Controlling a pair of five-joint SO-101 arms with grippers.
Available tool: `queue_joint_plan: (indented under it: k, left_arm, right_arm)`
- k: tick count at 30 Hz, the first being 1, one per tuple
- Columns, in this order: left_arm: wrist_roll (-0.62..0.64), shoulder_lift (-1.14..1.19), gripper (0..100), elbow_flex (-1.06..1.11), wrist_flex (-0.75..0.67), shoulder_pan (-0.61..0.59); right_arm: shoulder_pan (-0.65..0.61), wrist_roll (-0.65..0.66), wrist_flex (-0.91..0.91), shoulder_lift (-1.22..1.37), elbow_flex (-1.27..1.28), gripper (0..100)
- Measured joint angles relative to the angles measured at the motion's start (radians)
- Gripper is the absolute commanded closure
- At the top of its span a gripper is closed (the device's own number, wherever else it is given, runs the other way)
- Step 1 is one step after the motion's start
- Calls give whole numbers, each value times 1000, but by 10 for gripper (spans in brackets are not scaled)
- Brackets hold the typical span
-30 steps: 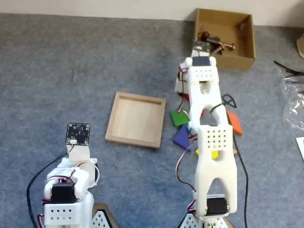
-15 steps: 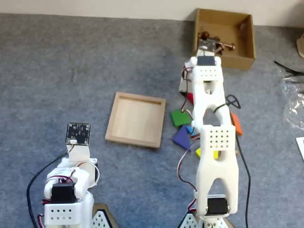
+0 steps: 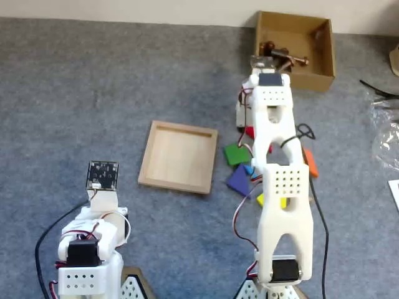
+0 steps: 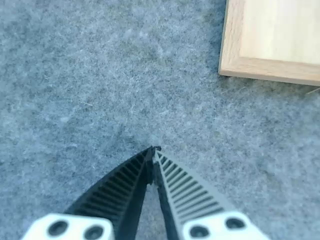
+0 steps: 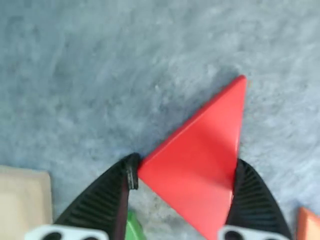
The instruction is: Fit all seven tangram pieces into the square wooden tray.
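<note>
From above: lying on carpet (image 3: 93,75), one wooden tray (image 3: 178,156), six coloured pieces (image 3: 235,154) beside it. Leaning the right arm (image 3: 274,124) slightly farther from the tray than before. Left wrist: holding the left gripper (image 4: 154,150) clenched on nothing, near the tray. Right wrist: squeezing one red triangle (image 5: 200,160) with the right gripper (image 5: 186,165).

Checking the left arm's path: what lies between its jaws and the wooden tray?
Bare grey carpet, in the left wrist view: nothing lies between the left gripper and the tray.
</note>
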Motion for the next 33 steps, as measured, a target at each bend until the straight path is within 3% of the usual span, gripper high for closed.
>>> queue_joint_plan:
  k: [9, 26, 33]
  left_arm:
    - [0, 0, 990, 0, 0, 0]
    - [0, 0, 990, 0, 0, 0]
    - [0, 0, 990, 0, 0, 0]
  right_arm:
    - [25, 232, 41, 0, 0, 825]
    - [25, 258, 44, -2, 0, 827]
    - [35, 350, 44, -2, 0, 946]
